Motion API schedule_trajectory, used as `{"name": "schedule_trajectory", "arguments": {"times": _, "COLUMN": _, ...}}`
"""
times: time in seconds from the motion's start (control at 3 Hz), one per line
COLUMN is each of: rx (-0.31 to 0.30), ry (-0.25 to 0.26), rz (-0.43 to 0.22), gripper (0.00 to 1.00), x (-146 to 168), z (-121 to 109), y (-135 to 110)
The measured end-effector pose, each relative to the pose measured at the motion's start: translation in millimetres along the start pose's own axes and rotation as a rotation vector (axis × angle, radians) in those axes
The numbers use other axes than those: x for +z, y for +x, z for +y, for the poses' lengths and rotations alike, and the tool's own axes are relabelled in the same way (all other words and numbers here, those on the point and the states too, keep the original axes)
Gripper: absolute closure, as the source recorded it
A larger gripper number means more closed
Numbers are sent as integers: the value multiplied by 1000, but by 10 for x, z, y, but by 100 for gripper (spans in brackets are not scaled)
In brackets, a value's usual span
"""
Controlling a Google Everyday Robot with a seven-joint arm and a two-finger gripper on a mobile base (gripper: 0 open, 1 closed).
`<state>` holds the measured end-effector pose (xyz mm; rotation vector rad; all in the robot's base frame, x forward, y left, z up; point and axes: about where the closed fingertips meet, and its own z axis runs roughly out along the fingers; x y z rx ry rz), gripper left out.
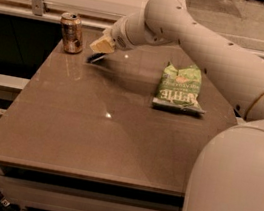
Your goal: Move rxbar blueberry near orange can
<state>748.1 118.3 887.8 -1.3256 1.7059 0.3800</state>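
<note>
Near the far left corner of the bench (91,136) stands the orange can (71,32), upright, close to the far edge. To its right, apart from it but near, lies the rxbar blueberry (95,59), seen only as a thin dark strip on the bench top. The gripper (103,46) hangs directly over the bar, a little toward the far edge, with its arm coming from the right side. I cannot tell whether the gripper is closed, spread, or touching the bar.

The bar lies just below the gripper's tip, on the side toward the near edge. Its long axis seems to run diagonally, one end toward the left edge and the other toward the far right, so it points past the can and not at it. I judge the bar is already near the can. A green chip bag (180,87) lies well apart, toward the right edge.
</note>
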Motion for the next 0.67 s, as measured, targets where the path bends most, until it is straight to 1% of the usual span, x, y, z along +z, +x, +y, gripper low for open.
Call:
{"name": "schedule_trajectory", "arguments": {"times": 0.33, "rx": -1, "ry": -3, "rz": 0, "gripper": 0, "x": 18, "z": 15, "y": -3}}
{"name": "schedule_trajectory", "arguments": {"times": 0.67, "rx": -1, "ry": -3, "rz": 0, "gripper": 0, "x": 18, "z": 15, "y": -3}}
